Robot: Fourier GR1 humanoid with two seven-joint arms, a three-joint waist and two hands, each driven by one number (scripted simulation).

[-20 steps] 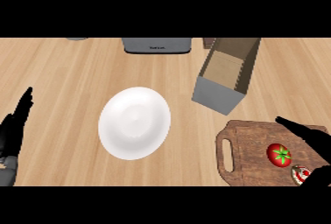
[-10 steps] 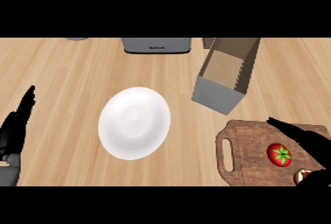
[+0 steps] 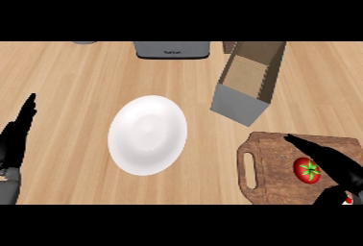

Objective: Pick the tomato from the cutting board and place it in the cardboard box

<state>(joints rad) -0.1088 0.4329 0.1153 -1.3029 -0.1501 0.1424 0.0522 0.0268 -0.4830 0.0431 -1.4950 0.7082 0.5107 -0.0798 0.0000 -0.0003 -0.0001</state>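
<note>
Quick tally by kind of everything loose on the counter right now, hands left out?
Tomato: 1
Cutting board: 1
Cardboard box: 1
White plate: 1
Grey appliance at the far edge: 1
Grey object at the far left edge, mostly cut off: 1
Red-and-white item on the cutting board: 1
Brown object behind the box: 1
Total: 8

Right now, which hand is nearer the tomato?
Right. The right hand hangs over the cutting board, right beside the tomato; the left hand rests open at the far left edge.
</note>
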